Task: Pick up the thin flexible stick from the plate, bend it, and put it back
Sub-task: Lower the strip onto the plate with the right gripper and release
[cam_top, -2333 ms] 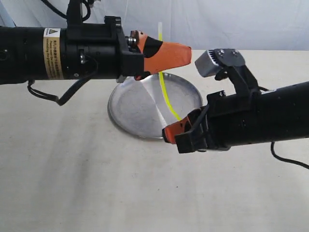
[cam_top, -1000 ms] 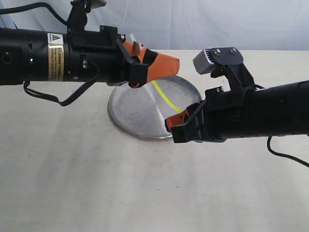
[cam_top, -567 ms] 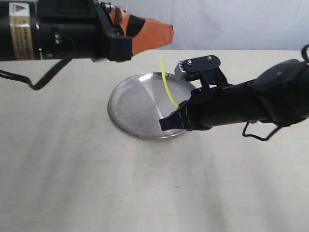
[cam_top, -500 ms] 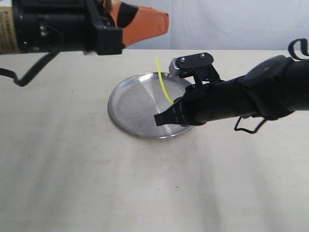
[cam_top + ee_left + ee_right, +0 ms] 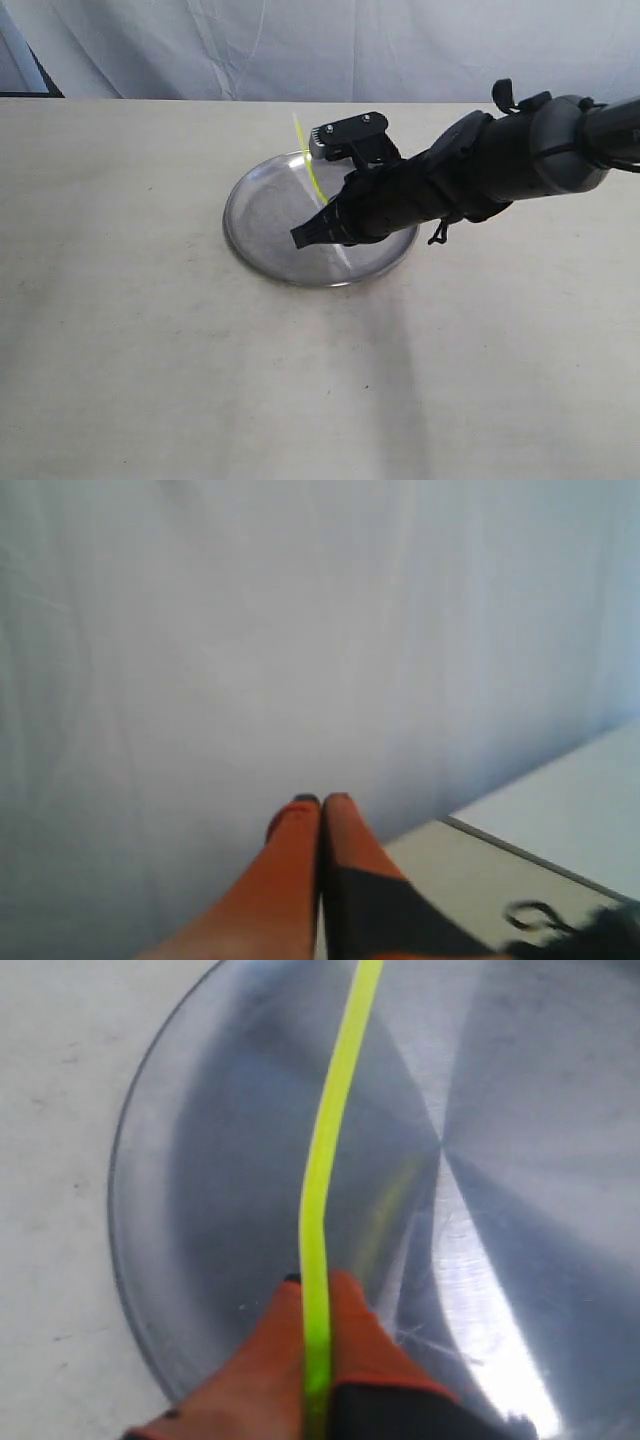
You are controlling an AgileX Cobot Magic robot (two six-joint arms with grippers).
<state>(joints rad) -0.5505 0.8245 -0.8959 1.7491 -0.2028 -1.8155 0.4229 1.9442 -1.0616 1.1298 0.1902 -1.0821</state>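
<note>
The plate (image 5: 250,215) lies on the beige table, back of centre. My right gripper (image 5: 299,238) reaches in from the right and hovers low over it, shut on the thin flexible stick (image 5: 308,165). The stick rises from the jaws, up and away over the plate's far side. In the right wrist view the yellow-green stick (image 5: 325,1160) runs out from between the orange fingertips with a slight kink, and my right gripper (image 5: 315,1285) is above the plate (image 5: 190,1180). My left gripper (image 5: 321,800) is out of the exterior view; its orange fingers are pressed together on nothing, facing a white curtain.
A white curtain (image 5: 330,45) hangs behind the table's far edge. A dark post (image 5: 25,55) stands at the back left corner. A table edge (image 5: 530,855) and a bit of black cable (image 5: 535,917) show in the left wrist view.
The left arm let go of the stick, rose out of the exterior view and shut. The right gripper swung left and lower over the plate, carrying the stick with it.
</note>
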